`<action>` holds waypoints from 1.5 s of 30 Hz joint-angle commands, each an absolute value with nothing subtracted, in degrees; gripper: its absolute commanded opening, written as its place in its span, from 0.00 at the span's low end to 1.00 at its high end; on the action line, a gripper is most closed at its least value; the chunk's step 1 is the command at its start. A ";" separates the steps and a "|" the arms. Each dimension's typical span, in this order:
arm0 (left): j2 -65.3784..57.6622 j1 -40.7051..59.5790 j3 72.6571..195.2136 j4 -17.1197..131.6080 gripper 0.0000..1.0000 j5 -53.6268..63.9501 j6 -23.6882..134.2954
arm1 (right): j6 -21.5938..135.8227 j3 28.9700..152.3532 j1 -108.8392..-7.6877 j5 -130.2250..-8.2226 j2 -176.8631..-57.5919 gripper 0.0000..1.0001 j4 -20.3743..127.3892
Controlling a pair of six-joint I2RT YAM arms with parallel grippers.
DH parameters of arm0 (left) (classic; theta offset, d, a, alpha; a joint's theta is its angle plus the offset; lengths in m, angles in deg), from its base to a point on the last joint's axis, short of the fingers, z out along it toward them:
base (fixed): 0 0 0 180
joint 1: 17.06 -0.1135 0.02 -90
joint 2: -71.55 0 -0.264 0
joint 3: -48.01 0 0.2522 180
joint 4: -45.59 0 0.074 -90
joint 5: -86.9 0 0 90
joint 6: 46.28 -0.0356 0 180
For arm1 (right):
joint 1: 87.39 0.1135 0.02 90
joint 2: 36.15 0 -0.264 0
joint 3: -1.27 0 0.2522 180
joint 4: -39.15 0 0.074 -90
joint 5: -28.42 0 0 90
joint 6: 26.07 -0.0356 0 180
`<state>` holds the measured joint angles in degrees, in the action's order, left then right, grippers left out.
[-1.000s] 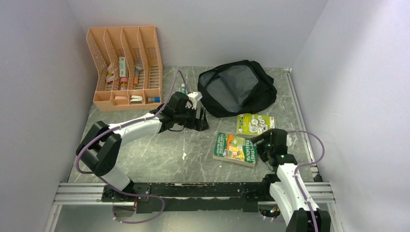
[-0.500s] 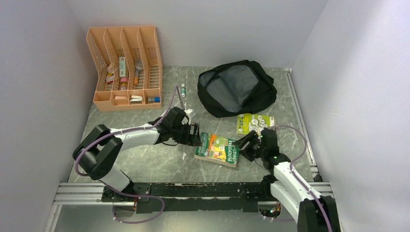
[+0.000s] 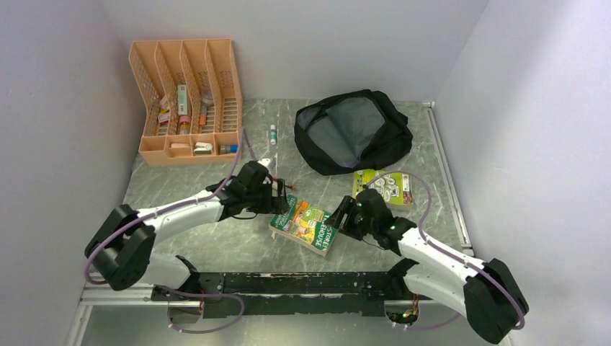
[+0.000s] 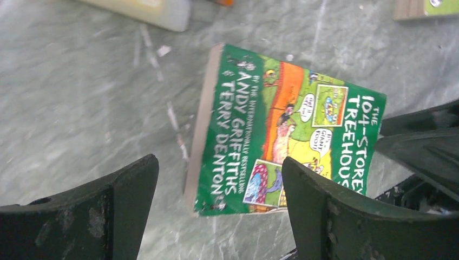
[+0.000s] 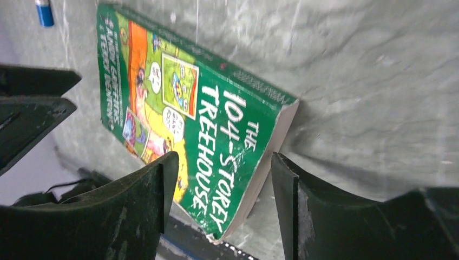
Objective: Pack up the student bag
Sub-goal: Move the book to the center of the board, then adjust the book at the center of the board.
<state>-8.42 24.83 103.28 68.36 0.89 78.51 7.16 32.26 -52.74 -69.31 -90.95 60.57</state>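
I am holding my left hand (image 4: 219, 168) wide open, low over the grey table (image 3: 216, 238), its two fingers standing on either side of the near end of a green paperback (image 3: 306, 225). I am not touching the paperback with either finger there.

My right hand (image 5: 224, 160) is reaching in from the opposite end of the same paperback, so the two hands are facing each other across it. Its fingers are standing fairly wide apart, with the paperback's corner sitting between them. One finger is overlapping the cover in the right wrist view, and a gap is showing between the page edge and the other finger, so I am not clamping it. The paperback is lying flat.

The student bag (image 3: 353, 133) is lying at the back of the table, unzipped, its grey lining showing, well apart from both hands. A second, paler book (image 3: 382, 186) is resting just in front of the bag. An orange organiser (image 3: 186, 94) is standing at the back left.
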 commanded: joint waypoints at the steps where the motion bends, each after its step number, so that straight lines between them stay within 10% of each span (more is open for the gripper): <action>1: -3.01 24.88 103.73 77.74 0.89 -9.39 84.06 | 14.25 38.47 -52.31 -56.52 -88.07 0.68 71.52; 26: -1.57 34.52 93.30 61.90 0.97 -6.03 99.42 | 35.38 45.71 -52.80 -66.53 -112.64 0.73 49.30; 45: -20.18 34.45 106.10 56.71 0.96 -3.28 89.94 | 27.57 36.37 -52.30 -75.02 -103.22 0.71 54.31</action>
<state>-15.65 34.09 101.84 59.62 -6.35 93.85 30.50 38.40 -52.82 -71.01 -105.60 51.81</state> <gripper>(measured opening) 0.961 0.713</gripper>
